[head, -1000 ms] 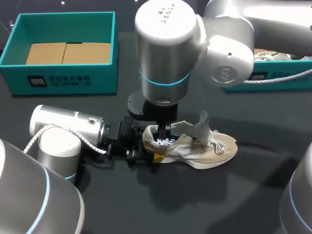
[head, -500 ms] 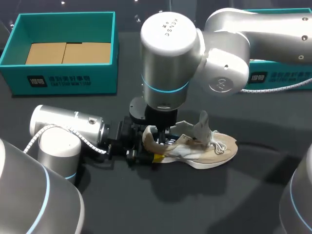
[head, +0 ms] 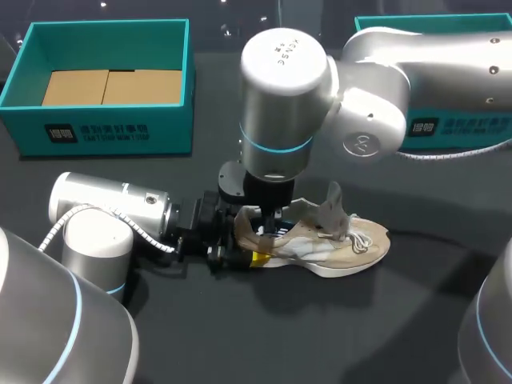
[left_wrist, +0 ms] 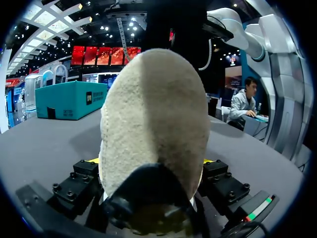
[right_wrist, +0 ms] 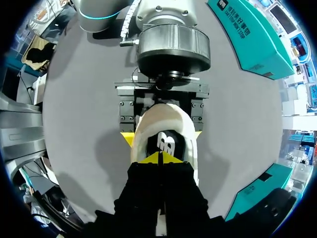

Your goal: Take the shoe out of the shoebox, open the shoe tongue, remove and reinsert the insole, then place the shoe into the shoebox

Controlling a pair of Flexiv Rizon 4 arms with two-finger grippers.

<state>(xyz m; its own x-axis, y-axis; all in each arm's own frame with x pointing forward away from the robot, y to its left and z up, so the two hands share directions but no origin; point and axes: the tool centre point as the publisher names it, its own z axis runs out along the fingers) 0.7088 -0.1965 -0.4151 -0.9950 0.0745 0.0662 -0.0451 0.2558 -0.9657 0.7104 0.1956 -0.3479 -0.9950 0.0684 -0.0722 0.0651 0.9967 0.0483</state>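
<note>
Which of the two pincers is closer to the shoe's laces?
Right. The right pincer sits inside the shoe opening, just behind the laces. The left pincer grips the heel from behind, farther from them.

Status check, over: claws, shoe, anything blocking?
Left claw shut on shoe heel. Right claw shut, tips inside shoe opening, grip on insole unclear. Shoe upright on table, outside teal shoebox.
</note>
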